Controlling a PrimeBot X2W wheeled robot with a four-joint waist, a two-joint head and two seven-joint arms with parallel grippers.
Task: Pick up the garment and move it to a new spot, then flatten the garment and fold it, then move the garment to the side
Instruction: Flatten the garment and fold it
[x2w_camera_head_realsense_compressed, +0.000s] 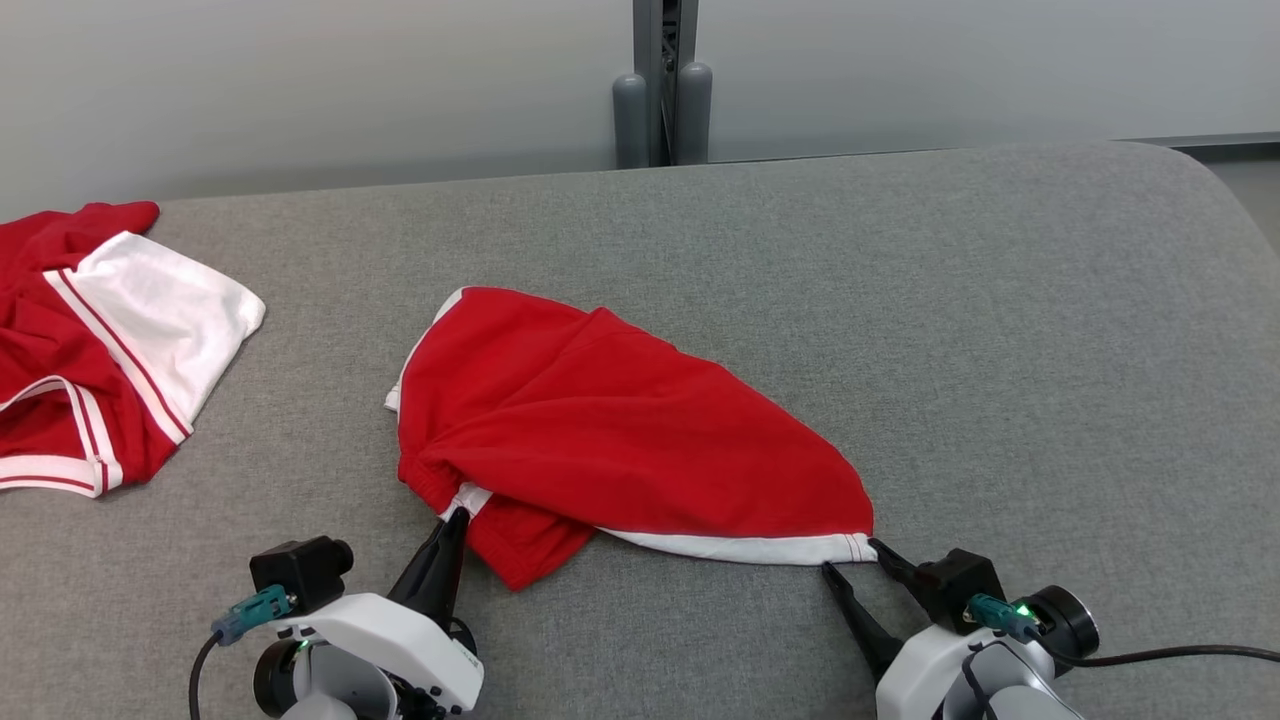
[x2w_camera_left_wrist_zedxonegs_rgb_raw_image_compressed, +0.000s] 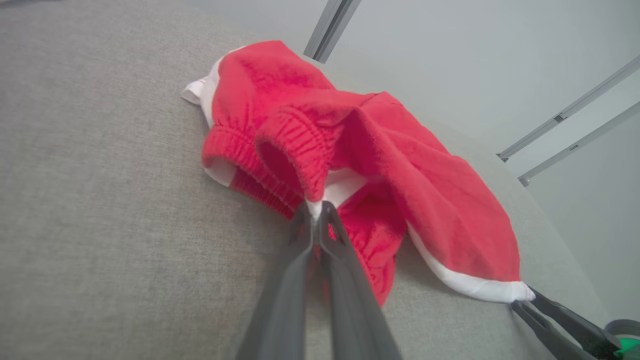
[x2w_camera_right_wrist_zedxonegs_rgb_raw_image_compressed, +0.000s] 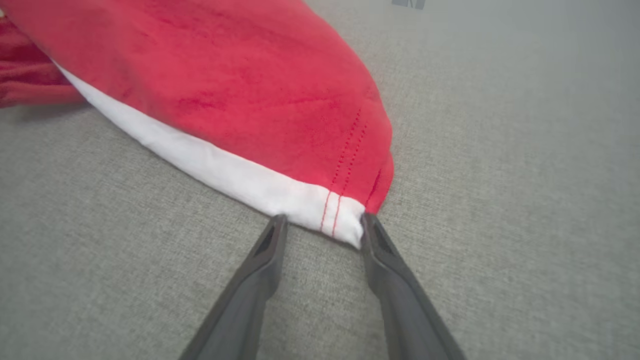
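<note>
Garment (x2w_camera_head_realsense_compressed: 620, 420) lies on grey surface (x2w_camera_head_realsense_compressed: 900, 300), another red-white piece (x2w_camera_head_realsense_compressed: 110, 340) well apart.

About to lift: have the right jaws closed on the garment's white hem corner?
No, the right wrist view shows the right jaws apart, one tip either side of the white hem corner.
</note>
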